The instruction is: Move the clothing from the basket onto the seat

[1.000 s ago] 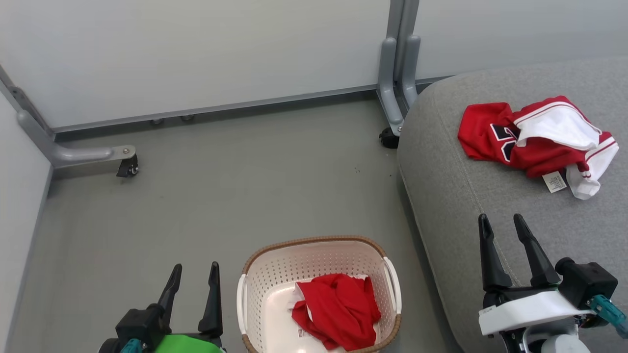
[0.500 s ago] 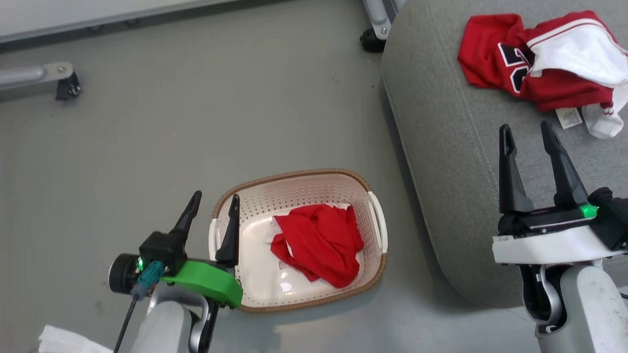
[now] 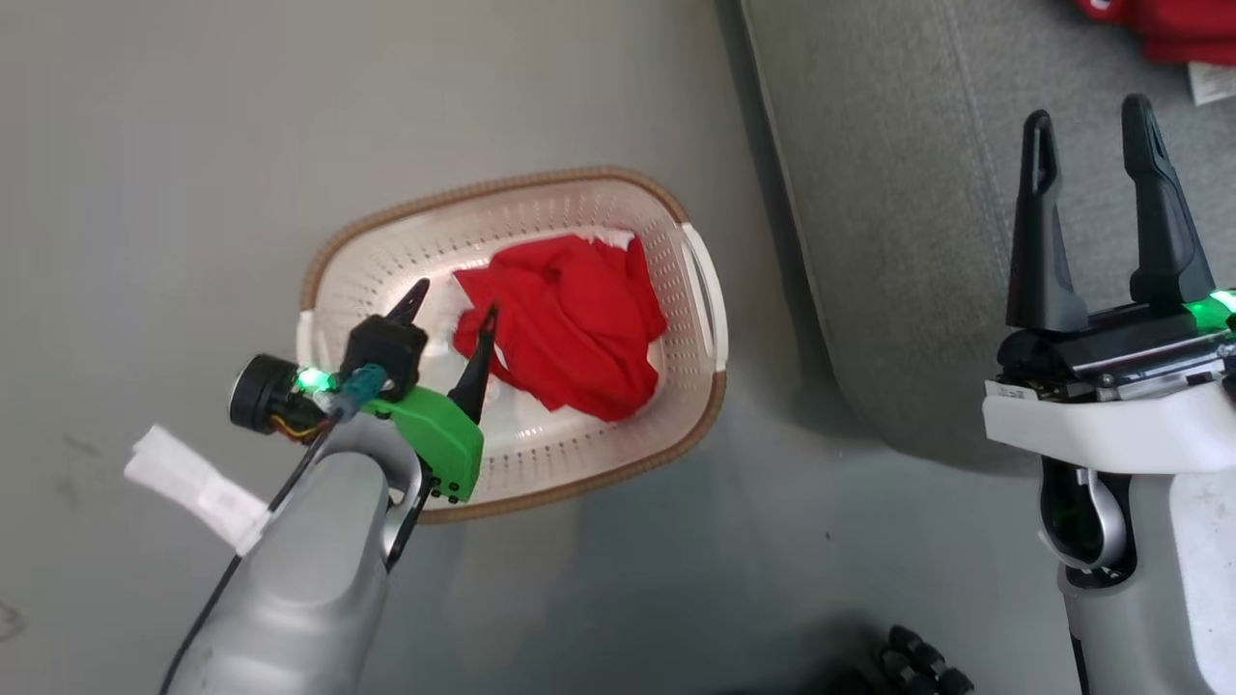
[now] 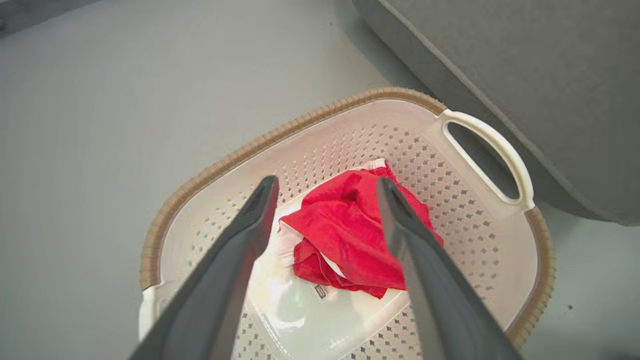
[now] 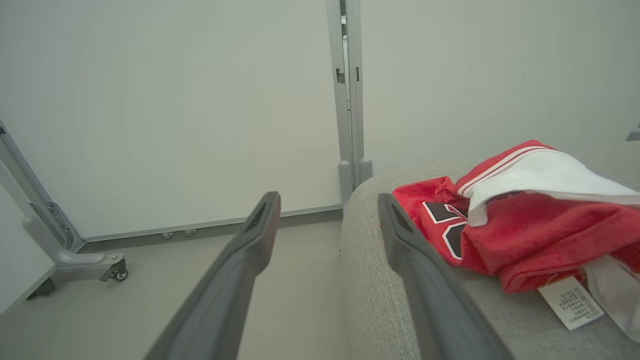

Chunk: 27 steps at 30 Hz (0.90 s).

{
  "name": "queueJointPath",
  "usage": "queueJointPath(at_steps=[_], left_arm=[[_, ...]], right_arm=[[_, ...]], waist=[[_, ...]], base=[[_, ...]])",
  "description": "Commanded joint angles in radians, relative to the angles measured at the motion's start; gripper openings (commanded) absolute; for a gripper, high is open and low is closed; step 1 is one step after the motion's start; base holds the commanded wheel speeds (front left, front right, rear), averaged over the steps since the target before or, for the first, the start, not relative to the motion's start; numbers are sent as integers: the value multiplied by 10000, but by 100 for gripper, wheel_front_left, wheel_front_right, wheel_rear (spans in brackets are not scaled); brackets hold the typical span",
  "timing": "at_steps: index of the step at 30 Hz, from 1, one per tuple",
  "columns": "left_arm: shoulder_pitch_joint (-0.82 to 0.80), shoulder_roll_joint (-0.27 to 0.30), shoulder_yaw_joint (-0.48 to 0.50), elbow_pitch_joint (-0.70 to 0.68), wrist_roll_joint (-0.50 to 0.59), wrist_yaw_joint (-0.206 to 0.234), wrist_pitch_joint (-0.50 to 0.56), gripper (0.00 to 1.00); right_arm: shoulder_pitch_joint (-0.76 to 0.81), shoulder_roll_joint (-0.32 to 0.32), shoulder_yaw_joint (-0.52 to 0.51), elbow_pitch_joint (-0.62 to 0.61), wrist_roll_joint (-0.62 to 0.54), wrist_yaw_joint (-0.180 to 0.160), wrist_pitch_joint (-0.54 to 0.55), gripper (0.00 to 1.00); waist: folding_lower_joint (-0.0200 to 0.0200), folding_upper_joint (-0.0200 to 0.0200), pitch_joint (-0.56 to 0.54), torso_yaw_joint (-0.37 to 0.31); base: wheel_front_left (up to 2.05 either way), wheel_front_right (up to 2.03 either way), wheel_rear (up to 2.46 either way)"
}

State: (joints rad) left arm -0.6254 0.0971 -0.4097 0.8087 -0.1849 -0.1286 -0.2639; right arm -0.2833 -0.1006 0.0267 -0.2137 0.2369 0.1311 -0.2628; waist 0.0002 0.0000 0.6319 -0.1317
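A crumpled piece of red clothing [image 3: 570, 328] lies inside the cream perforated basket [image 3: 502, 188] on the floor. My left gripper [image 3: 456, 299] hangs open over the basket's left half, its fingertips just left of the clothing and holding nothing. In the left wrist view its fingers frame the clothing [image 4: 355, 235] in the basket [image 4: 280, 135]. The grey seat [image 3: 898, 193] stands to the basket's right. My right gripper [image 3: 1086, 111] is open and empty above the seat's near part. A second red jersey [image 5: 515, 225] with white trim lies on the seat [image 5: 380, 280], right of my right gripper [image 5: 328, 198].
Pale partition walls with a grey post [image 5: 350, 100] and a castor foot [image 5: 117, 272] stand behind the bare grey floor. The seat's edge [image 4: 500, 75] runs close to the basket's right handle [image 4: 500, 150]. A dark ribbed object [image 3: 917, 661] shows at the bottom.
The head camera has tilted down, so everything has shifted up the view. My left gripper has moved from beside the basket to over it, close to the red clothing. Both grippers stay open.
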Motion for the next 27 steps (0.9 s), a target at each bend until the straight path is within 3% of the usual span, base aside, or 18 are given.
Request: queueJointPath(at_steps=[1,8,14,27], left_arm=[[-476,236,-439,286,136,-29,-6,100],[-1678,590,-1854,1982,-514,-30,-6,100],[-2514,620,-2145,3258,-1116,-35,2,100],[-3829,1100,-2664,4459,-2025,32,198,100]], right_arm=[[-239,62,86,-90,-47,-7,-31,100],[-434,232,430,-185,-6,-7,-31,100],[-690,384,742,-227,54,-5,-31,100],[-1091,500,1405,-377,121,-7,-30,100]], waist=[[-2,0,1688,-782],[-2,0,2619,-1004],[-2,0,3208,-1277],[-2,0,3896,-1914]], base=[[0,0,0],[0,0,0],[0,0,0],[0,0,0]])
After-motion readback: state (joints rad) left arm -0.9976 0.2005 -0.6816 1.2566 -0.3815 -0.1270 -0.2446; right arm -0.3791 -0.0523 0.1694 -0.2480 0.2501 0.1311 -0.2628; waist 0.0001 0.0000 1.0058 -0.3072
